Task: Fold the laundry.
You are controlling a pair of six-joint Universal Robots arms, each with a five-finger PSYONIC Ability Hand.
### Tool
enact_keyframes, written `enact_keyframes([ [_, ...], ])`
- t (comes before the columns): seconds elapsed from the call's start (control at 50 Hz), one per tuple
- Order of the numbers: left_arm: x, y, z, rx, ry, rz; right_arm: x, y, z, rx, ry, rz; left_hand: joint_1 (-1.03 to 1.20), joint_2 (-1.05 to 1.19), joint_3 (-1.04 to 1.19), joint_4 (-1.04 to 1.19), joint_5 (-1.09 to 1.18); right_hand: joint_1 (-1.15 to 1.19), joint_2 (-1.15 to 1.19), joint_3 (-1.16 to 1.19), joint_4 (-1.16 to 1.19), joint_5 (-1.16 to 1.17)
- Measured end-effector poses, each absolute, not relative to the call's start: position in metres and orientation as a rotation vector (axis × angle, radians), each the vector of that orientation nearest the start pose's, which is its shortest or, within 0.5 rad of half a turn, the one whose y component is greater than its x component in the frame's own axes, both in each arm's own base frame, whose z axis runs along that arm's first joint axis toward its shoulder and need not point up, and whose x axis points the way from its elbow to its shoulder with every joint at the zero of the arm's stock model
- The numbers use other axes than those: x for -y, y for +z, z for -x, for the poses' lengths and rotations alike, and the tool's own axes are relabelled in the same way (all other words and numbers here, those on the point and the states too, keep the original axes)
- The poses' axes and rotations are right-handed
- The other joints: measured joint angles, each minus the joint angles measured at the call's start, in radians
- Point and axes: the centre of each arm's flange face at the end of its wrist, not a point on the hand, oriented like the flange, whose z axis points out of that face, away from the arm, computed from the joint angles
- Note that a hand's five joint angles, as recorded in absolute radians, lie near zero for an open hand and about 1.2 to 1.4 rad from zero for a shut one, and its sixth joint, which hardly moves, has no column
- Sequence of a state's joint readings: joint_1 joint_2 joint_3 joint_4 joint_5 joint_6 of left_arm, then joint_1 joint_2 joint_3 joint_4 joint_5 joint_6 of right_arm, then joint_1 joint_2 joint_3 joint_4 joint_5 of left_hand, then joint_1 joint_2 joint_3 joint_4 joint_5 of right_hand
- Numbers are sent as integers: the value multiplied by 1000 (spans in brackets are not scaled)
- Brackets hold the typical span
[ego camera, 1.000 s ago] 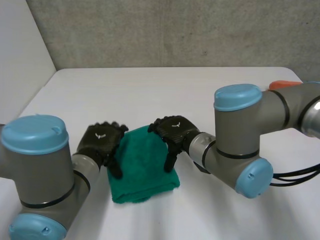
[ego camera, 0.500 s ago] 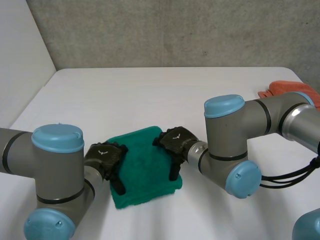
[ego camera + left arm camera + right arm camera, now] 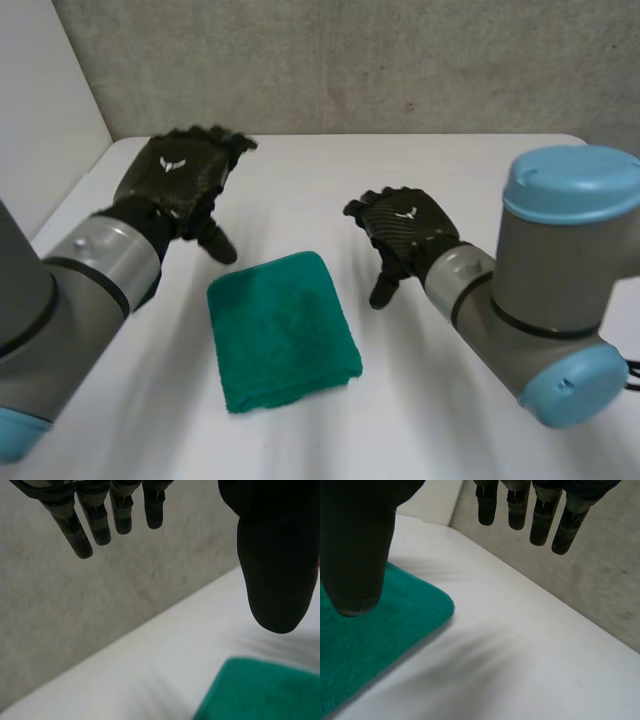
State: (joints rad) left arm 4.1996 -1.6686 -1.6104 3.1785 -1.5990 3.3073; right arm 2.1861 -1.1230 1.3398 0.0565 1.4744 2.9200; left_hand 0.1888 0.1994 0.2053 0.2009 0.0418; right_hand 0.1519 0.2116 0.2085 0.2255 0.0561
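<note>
A folded green terry cloth (image 3: 283,330), a thick rectangle with rounded corners, lies flat on the white table (image 3: 430,170), between the two hands and a little nearer the robot than either of them. The left hand (image 3: 175,180) is held up beyond the cloth's far corner on its own side, apart from it; in the left wrist view its fingers (image 3: 75,530) hang straight and spread, the thumb (image 3: 277,560) stands well away from them, and nothing is between them, with a corner of the cloth seen past the thumb tip. The right hand (image 3: 402,228) is just beside the cloth's far corner on the other side, its thumb pointing down near the cloth's edge without touching it; in the right wrist view its fingers (image 3: 540,515) are also straight and parted from the thumb (image 3: 357,545), holding nothing. The table top around the cloth is plain and smooth. Behind the table's far edge rises a rough grey concrete wall (image 3: 350,60), and a smooth white wall (image 3: 40,90) meets it beyond the left hand.
</note>
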Motion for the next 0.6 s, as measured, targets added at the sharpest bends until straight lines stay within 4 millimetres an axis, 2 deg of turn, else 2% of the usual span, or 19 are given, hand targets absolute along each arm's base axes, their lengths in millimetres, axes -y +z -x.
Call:
enact_keyframes([
  [0.02,213,282,270,-2348,-2295,-839,226,218,-325,-2075,-1688,977,0,0,0,0,0,0,0,0,0,0],
  [0.06,212,293,273,-2334,-2350,-889,222,216,-318,-2098,-1689,965,0,0,0,0,0,0,0,0,0,0],
  [0.22,211,313,286,-2350,-2445,-1021,206,197,-307,-2149,-1606,997,0,0,0,0,0,0,0,0,0,0],
  [0.42,218,298,299,-2465,-2381,-1090,191,178,-312,-2089,-1518,1062,0,0,0,0,0,4,0,0,0,0],
  [0.6,217,291,300,-2492,-2352,-1095,181,163,-324,-2028,-1507,1102,0,0,0,0,0,59,34,40,14,28],
])
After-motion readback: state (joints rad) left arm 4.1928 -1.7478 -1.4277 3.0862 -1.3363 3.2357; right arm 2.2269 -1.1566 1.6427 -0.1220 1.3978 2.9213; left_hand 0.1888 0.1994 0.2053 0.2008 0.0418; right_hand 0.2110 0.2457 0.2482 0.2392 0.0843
